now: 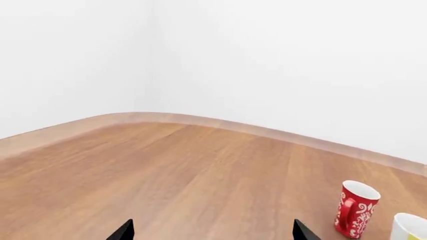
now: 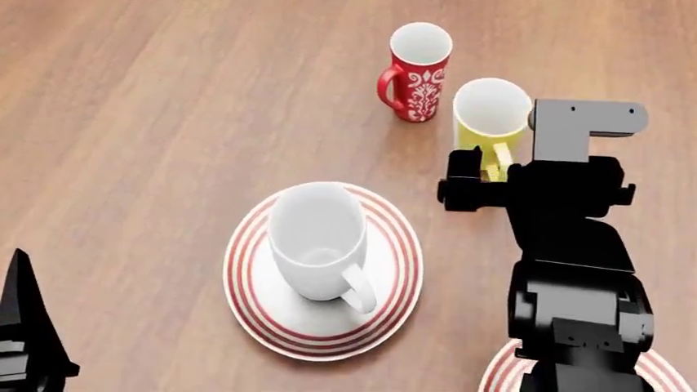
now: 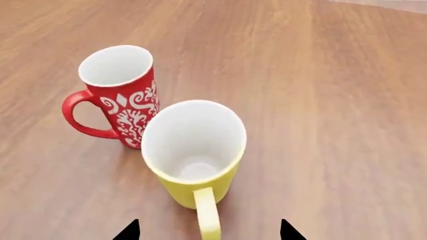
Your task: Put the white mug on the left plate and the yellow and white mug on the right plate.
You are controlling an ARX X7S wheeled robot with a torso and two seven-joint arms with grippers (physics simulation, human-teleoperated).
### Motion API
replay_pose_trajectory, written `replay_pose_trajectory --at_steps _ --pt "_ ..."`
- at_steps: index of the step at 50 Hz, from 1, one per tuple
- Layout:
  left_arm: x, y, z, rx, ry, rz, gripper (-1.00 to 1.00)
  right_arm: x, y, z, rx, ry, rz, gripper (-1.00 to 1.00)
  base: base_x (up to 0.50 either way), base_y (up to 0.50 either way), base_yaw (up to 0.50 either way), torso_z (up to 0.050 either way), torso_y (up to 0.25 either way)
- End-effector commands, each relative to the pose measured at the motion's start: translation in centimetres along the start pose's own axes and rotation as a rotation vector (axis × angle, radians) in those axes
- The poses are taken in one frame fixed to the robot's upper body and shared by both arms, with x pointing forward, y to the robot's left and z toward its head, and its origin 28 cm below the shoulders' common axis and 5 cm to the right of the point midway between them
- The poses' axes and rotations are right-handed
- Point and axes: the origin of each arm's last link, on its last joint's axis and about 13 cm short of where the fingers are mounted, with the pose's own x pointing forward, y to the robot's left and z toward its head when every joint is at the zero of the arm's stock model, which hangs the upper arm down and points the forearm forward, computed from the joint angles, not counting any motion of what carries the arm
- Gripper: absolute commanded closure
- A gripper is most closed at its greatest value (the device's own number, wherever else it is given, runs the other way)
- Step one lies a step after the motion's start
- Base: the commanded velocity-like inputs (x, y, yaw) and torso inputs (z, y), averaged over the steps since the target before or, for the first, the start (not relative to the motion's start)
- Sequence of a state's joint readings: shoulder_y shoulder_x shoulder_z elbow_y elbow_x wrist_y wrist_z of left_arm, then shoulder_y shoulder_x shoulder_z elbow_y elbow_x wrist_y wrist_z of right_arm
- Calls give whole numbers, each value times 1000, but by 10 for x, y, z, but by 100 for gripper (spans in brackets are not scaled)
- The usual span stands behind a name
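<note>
We see the white mug (image 2: 318, 247) upright on the left plate (image 2: 253, 282). Our right fingers (image 3: 207, 230) sit released astride the yellow and white mug's (image 3: 193, 150) handle on the desk (image 2: 142, 122); left fingers (image 1: 212, 231) spread too.

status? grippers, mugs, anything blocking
Both grippers open, empty. White mug upright on left plate. Right gripper lined up on yellow mug handle, not gripping. Red mug close beside it.
</note>
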State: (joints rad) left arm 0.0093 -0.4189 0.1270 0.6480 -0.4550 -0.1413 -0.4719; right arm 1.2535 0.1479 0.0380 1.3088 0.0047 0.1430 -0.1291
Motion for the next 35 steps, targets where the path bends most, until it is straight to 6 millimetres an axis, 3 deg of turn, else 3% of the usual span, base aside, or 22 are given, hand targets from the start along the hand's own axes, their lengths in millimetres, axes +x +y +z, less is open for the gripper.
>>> replay_pose_trajectory --at_steps 1,16,26,35 --pt "2 -1 -2 5 15 38 -100 0 1 0 -4 1 9 -100 0 0 0 0 0" --pt "2 -1 -2 11 9 24 -100 3 3 7 -34 -148 60 -100 0 0 0 0 0" --pt "2 0 -1 -4 2 14 -100 3 2 4 -24 -183 64 -100 0 0 0 5 -227" --pt "3 1 -3 -12 27 37 -100 3 -3 16 16 -281 50 -100 0 0 0 1 -6"
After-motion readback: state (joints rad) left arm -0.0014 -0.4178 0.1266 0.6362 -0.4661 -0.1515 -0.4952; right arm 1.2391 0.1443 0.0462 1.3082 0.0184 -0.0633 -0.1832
